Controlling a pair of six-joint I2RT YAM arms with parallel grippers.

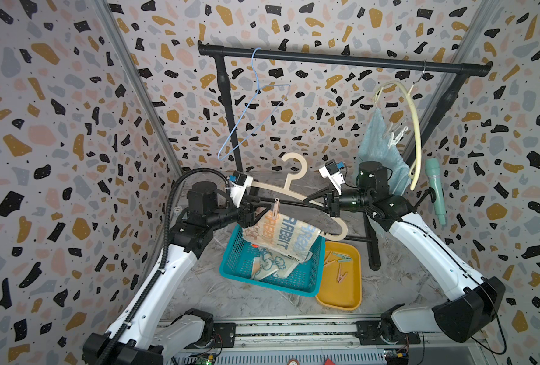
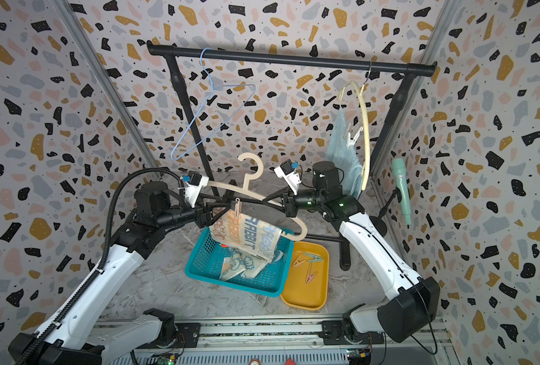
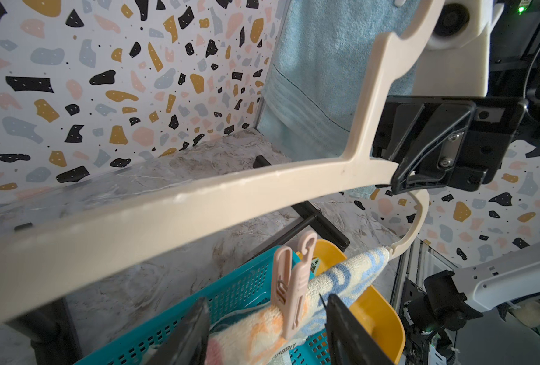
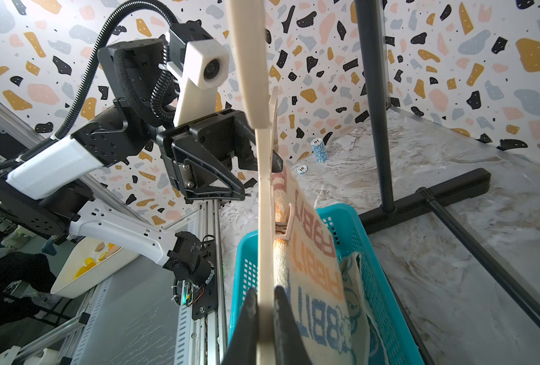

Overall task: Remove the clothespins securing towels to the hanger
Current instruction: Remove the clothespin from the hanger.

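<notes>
My right gripper [image 4: 266, 292] is shut on the upper bar of a cream hanger [image 1: 281, 189] and holds it over the teal basket [image 1: 230, 262]. The orange-and-blue "RABBIT" towel [image 1: 281, 235] drapes over the lower bar, pinned by a pink clothespin [image 3: 292, 284]. My left gripper [image 3: 266, 300] is open, with one finger on each side of this clothespin and the towel fold, neither finger touching the pin. A cartoon-print towel [image 1: 268, 262] lies in the basket. A light-blue towel [image 1: 376, 142] hangs from a pale yellow hanger on the rack, with white clothespins [image 1: 395, 134] on it.
A yellow tray [image 1: 341, 297] beside the basket holds loose clothespins [image 1: 341, 257]. The black rack [image 1: 341, 58] stands behind, with an empty blue wire hanger [image 1: 253, 117] on its rail. A mint toy microphone [image 1: 436, 189] is at the right wall. Poker chips [image 4: 319, 148] sit on the table.
</notes>
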